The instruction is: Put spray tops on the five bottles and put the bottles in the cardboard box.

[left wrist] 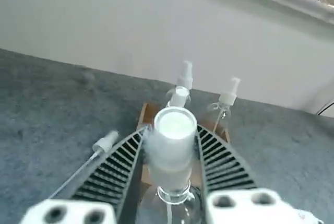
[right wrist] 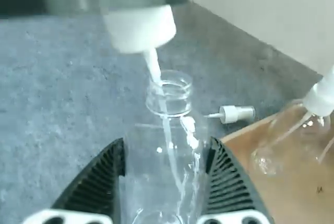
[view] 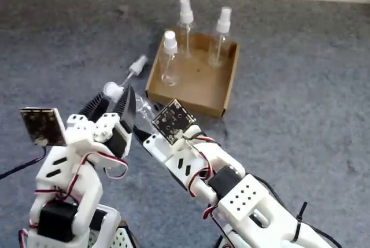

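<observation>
light: even, soft | shadows: faint | glare: small glints on bottle [right wrist: 167, 156]

Three bottles [view: 169, 63] stand in the cardboard box [view: 191, 102]. A loose spray top [view: 136, 67] lies on the table [view: 300, 115] left of it. Before the box, I hold a second spray top [left wrist: 169, 145] above the fourth bottle [right wrist: 167, 151].
</observation>
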Controlling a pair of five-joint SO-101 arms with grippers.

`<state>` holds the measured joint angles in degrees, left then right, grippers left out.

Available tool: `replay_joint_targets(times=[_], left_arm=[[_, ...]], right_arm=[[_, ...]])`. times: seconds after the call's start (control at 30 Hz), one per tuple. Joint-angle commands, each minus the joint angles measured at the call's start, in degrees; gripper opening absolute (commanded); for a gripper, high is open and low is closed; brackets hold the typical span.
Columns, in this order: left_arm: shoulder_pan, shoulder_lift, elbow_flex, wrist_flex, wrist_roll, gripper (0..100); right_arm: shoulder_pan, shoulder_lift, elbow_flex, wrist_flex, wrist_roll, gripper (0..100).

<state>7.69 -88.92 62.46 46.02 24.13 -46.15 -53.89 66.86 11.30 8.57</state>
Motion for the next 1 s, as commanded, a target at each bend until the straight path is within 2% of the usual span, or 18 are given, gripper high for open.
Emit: replay_joint_targets(times=[0.0,0.17,0.57,0.73,0.97], left_arm=[[0.4,0.04,4.26,-5.27,-3.6,0],[1.1,0.04,9.89,-9.85,-4.48,0],[3.65,0.04,14.64,-10.2,-9.23,0],[3.56,0.13,15.25,-10.37,-10.99,0],[6.55,-0.13,14.99,-10.11,-10.9,0]], right_arm=[[0.31,-1.71,-0.48,-1.89,-0.44,0.4],[-0.04,-1.71,-0.57,3.38,-0.44,0.4],[-0.13,-2.24,-0.66,4.44,-0.53,0.4],[-0.13,-12.18,0.92,7.34,-5.27,0.4],[2.33,-24.13,6.46,10.59,-5.63,0.4]])
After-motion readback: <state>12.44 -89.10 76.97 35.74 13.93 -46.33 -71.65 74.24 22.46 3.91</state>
